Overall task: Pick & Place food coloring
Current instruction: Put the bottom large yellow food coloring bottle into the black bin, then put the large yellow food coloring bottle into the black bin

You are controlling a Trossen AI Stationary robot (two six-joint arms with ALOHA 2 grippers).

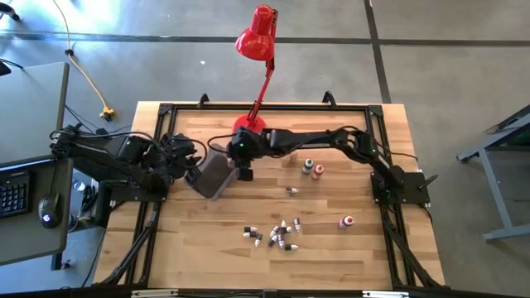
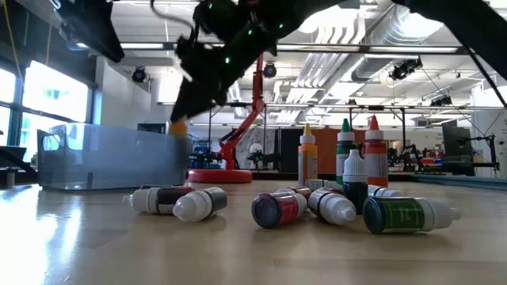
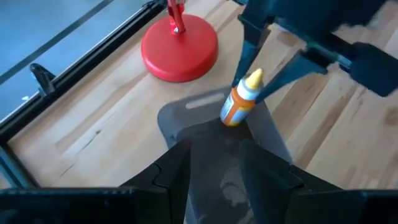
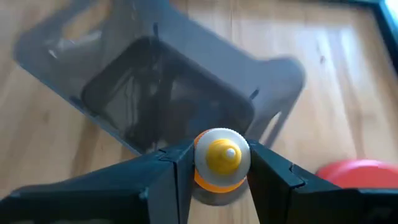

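My right gripper [image 1: 243, 165] reaches across from the right and is shut on an orange-yellow food coloring bottle [image 3: 241, 99] with a yellow cap, above the grey tub [image 1: 212, 174]. My left gripper [image 3: 214, 171] is above the tub's left side and is part open. In the low view the tub [image 2: 111, 158] shows at the left. Several other bottles [image 1: 277, 234] lie in a cluster near the table's front. Two bottles [image 1: 313, 169] stand upright at mid-table, one [image 1: 346, 222] stands to the right, and one [image 1: 291, 191] lies alone. My left gripper has nothing between its two fingers, coming from the table's left and slanting down. Whether the tub's bottom is on the table I cannot tell. My right gripper pinches the bottle's upper body, just below the cap [image 4: 214, 182], between its two fingers [image 4: 264, 171]. The fingers slant down from the right. The bottle hangs tilted, cap toward the wrist, clear of the tub and over its opening.
A red desk lamp stands on its round base [image 1: 248, 126] just behind the tub, and its head [image 1: 257, 37] reaches past the far edge. A black frame [image 1: 166, 112] runs around the wooden table. Bare wood [image 1: 207, 240] lies left of the bottle cluster.
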